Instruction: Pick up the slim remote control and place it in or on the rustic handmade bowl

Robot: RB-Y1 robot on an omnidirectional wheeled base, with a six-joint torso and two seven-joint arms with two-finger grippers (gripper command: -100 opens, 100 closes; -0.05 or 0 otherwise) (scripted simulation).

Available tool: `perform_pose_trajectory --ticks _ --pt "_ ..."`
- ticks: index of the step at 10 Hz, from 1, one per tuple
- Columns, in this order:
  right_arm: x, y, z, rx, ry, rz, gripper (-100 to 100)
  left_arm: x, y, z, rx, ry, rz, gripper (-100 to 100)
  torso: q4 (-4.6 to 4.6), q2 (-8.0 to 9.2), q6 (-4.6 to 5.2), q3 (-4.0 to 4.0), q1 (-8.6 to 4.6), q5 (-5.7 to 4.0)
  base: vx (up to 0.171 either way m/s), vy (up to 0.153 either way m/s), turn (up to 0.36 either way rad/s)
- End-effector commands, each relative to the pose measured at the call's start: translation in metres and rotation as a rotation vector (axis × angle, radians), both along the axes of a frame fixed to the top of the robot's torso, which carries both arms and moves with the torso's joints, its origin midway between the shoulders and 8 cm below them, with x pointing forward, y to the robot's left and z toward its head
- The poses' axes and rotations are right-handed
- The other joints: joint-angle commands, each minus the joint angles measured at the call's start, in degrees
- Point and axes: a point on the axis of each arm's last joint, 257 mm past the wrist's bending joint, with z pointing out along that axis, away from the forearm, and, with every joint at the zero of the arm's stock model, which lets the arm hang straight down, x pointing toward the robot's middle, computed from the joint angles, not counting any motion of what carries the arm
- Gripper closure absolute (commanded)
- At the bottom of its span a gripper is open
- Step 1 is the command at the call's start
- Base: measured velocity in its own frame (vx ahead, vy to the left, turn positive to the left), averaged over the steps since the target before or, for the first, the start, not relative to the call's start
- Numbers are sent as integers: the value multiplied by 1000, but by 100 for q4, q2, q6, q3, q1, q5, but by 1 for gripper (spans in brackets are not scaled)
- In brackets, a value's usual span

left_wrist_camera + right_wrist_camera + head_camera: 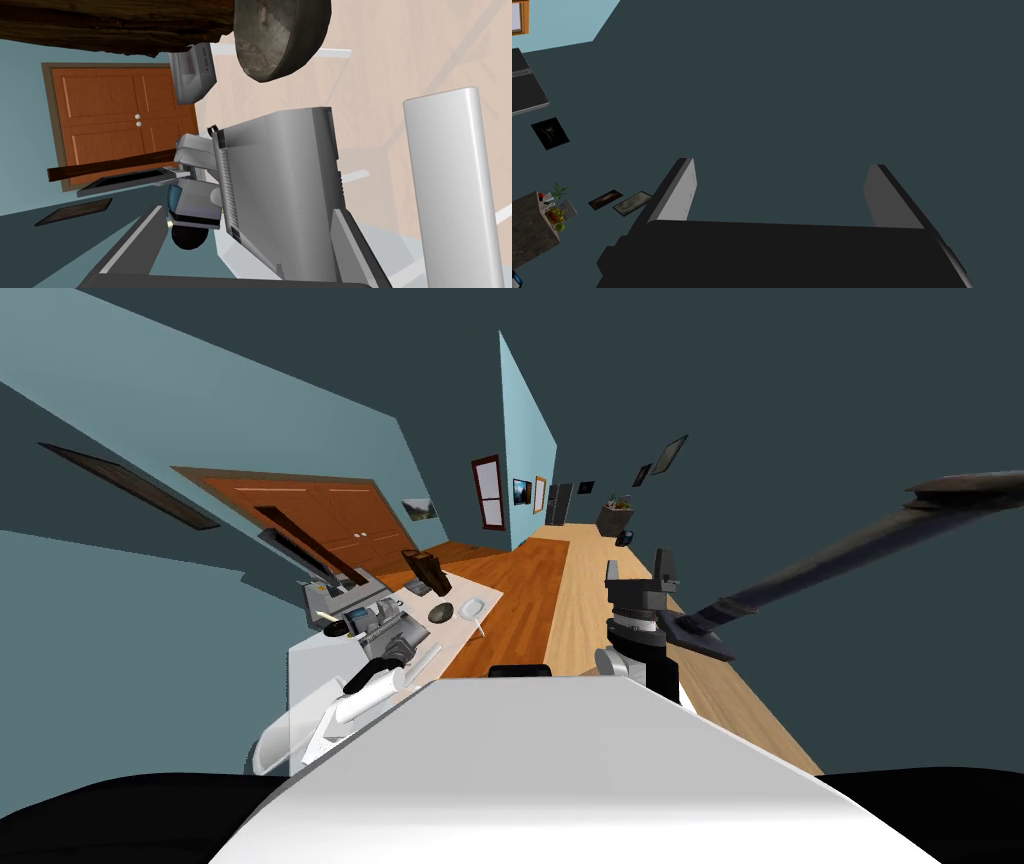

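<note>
Gaping, left gripper (247, 210) and right gripper (782, 165) hold nothing; white remote (450, 185) lies outside grey bowl (280, 40).

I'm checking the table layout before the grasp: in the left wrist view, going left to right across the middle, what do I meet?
Brown double door → grey ribbed box → slim white remote.

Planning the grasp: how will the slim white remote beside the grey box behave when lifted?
The remote looks like a rigid slab, probably light. Its smooth plain faces may be slippery. Flat sides suggest it won't roll.
</note>
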Motion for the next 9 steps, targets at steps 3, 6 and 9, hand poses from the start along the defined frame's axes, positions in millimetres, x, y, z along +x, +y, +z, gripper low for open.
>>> perform_pose_trajectory --ticks 3,6,9 --pt "0 0 0 0 0 0 0 -30 9 -43 -127 94 82 -100 0 -1 1 -1 2 1 14 34 -119" --pt "0 0 0 0 0 0 0 -47 7 -64 -196 151 120 -100 0 -1 0 -1 -4 -1 10 27 -52" --pt "0 0 0 0 0 0 0 -64 3 -84 -266 212 156 -100 0 -1 2 0 4 1 9 37 -96"
